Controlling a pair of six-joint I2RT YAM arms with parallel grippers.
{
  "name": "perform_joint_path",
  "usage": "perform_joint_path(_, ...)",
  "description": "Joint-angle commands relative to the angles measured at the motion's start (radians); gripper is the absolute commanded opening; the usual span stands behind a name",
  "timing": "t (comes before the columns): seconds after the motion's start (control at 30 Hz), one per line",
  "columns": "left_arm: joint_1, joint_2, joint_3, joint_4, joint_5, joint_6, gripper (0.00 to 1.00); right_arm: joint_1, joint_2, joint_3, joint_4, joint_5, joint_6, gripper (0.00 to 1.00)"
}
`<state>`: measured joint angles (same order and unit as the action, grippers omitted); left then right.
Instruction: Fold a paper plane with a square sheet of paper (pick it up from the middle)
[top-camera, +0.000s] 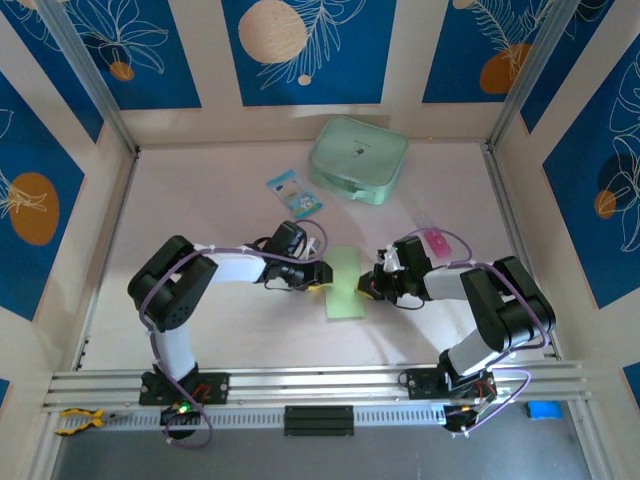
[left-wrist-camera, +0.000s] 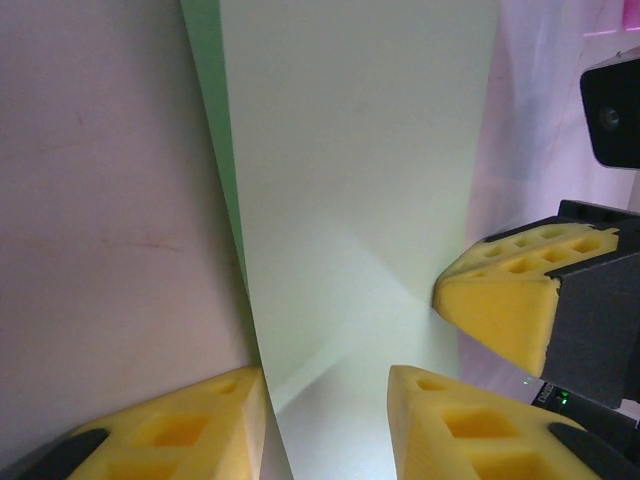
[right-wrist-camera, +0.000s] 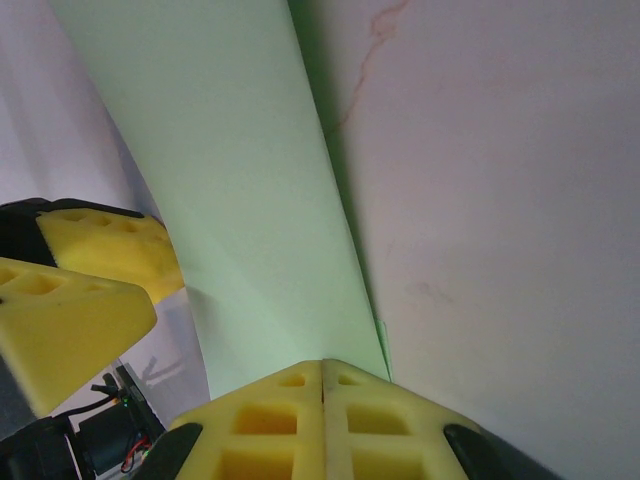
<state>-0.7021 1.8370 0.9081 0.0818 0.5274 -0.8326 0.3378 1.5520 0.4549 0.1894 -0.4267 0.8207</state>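
**A:** Start at the left. What's there?

**B:** A yellow-handled tool (top-camera: 78, 419) lies by the front rail, at the table's 7 o'clock, well apart from the rest. Further in, a small blue-and-white packet (top-camera: 294, 192) sits at 11 o'clock from the paper.

**A:** And the left gripper?

**B:** The left gripper (top-camera: 324, 273) is at the paper's 9 o'clock, right at its edge. In its wrist view its yellow fingers (left-wrist-camera: 200, 430) stand apart, one on each side of the paper, with a plain gap between them.

**A:** Where is the paper itself?

**B:** The paper (top-camera: 345, 283) lies near the middle of the table, between the two grippers. It is pale green and folded to a narrow rectangle running from 12 to 6 o'clock. A darker green band runs along its left long edge.

**A:** Behind it?

**B:** A mint-green zip case (top-camera: 357, 158) at its 12 o'clock, well apart, near the back wall.

**A:** The right gripper?

**B:** The right gripper (top-camera: 368, 285) is at the paper's 3 o'clock, touching that edge. Its fingers (right-wrist-camera: 270, 425) are pressed together, with only a thin seam showing. The paper's edge meets their tips, but I cannot tell whether it is pinched between them.

**A:** Further right?

**B:** A small pink thing (top-camera: 437, 240) lies at 2 o'clock from the paper, beside the right arm's wrist. A blue thing (top-camera: 545, 410) sits at the table's 5 o'clock, past the rail.
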Motion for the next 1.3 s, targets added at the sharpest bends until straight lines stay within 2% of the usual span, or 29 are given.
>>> perform_joint_path(0.0,-0.014,0.025,0.012,-0.02,0.031,-0.001,0.36,-0.004,0.011,-0.039,-0.085,0.038,0.009,0.02)
perform_joint_path(0.3,-0.014,0.015,0.008,-0.02,0.02,0.0,0.31,-0.004,0.004,-0.04,-0.086,0.037,0.011,0.02)
perform_joint_path(0.47,-0.013,0.008,0.005,-0.01,0.016,-0.005,0.21,-0.003,0.003,-0.045,-0.08,0.038,0.014,0.02)
perform_joint_path(0.9,-0.013,-0.028,-0.012,-0.013,-0.015,-0.007,0.03,-0.004,-0.021,-0.041,-0.079,0.031,0.005,0.04)
perform_joint_path(1.0,-0.01,-0.04,-0.017,-0.017,-0.026,-0.011,0.0,-0.004,-0.044,-0.038,-0.078,0.032,-0.001,0.12)
perform_joint_path(1.2,0.0,-0.065,-0.026,-0.024,-0.032,-0.02,0.0,0.012,-0.188,-0.012,-0.183,0.079,-0.035,0.39)
perform_joint_path(1.27,0.002,-0.072,-0.028,-0.022,-0.026,-0.026,0.0,0.027,-0.251,0.005,-0.239,0.115,-0.06,0.45)
